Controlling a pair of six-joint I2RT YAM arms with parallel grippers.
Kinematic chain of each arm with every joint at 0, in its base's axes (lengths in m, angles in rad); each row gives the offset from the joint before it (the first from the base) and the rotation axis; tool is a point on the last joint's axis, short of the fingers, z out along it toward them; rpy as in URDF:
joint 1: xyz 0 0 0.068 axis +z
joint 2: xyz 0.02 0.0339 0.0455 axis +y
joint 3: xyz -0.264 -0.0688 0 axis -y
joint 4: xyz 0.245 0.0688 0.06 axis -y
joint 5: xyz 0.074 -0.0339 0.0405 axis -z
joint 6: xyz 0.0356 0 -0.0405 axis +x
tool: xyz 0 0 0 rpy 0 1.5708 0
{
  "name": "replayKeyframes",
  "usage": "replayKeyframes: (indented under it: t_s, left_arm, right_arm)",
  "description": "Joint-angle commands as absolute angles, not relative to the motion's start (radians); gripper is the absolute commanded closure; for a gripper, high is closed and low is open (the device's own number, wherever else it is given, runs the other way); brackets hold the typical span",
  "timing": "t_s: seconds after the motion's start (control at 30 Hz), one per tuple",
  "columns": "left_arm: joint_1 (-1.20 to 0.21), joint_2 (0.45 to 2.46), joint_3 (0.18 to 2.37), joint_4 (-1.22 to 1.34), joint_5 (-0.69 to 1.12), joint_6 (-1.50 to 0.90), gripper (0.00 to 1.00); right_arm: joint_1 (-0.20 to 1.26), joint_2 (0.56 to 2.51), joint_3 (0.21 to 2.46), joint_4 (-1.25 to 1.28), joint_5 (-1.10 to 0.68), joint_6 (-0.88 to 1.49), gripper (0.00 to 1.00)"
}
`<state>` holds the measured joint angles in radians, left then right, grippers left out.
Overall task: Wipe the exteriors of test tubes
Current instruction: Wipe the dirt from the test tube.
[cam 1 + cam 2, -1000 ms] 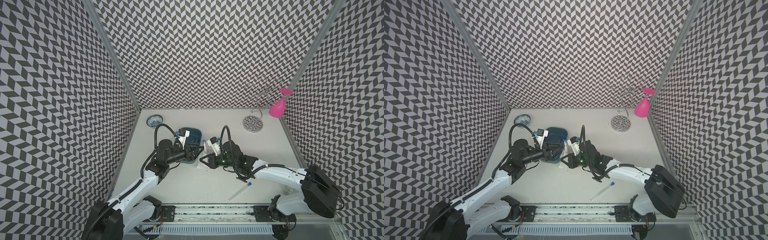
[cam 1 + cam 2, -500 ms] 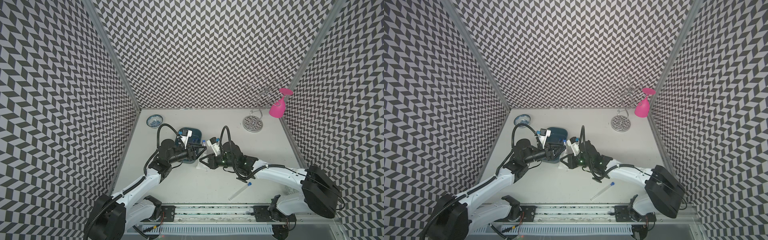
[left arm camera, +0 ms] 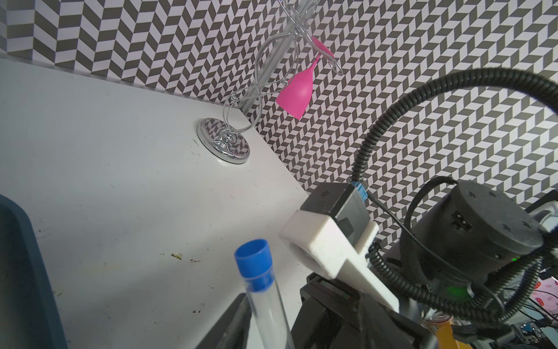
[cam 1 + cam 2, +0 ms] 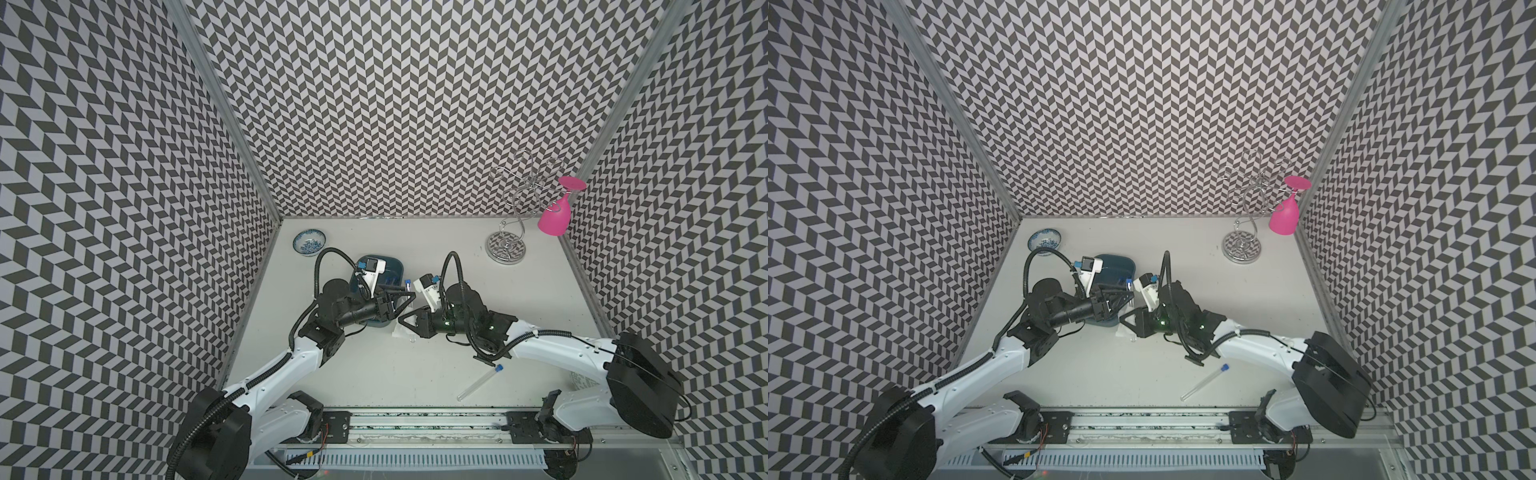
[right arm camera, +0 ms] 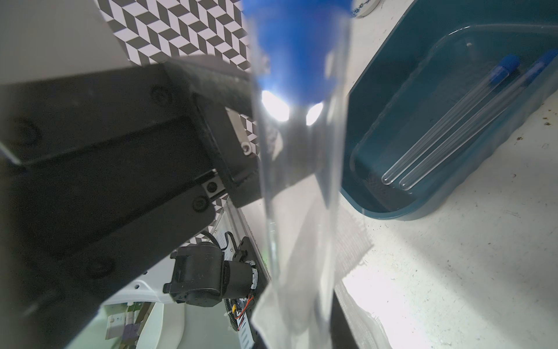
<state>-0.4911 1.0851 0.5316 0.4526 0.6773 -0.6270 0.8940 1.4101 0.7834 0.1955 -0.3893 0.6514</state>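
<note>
Test tube [image 5: 299, 169] (blue-capped) between both claws

1 clear test tube [image 3: 265, 299] with a blue cap stands nearly upright between the two arms, cap uppermost. 2 more tubes [image 5: 447, 127] lie side by side in the teal tray (caps toward its far end). A 4th tube [image 4: 480, 382] lies flat on the table near the front rail.
</note>
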Motion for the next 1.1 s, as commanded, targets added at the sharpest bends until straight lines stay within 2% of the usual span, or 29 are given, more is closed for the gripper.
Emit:
replayKeyframes:
  t_s: [0.0,1.07]
  left_arm:
    - [-0.505,1.066,0.532,0.516,0.686,-0.651,0.41]
    - [-0.514,1.068,0.520,0.580,0.689,-0.680,0.49]
  right_arm:
    - [0.902,1.381,0.788,0.239,-0.382,0.654,0.84]
    - [0.922,1.381,0.795,0.264,-0.380,0.667,0.84]
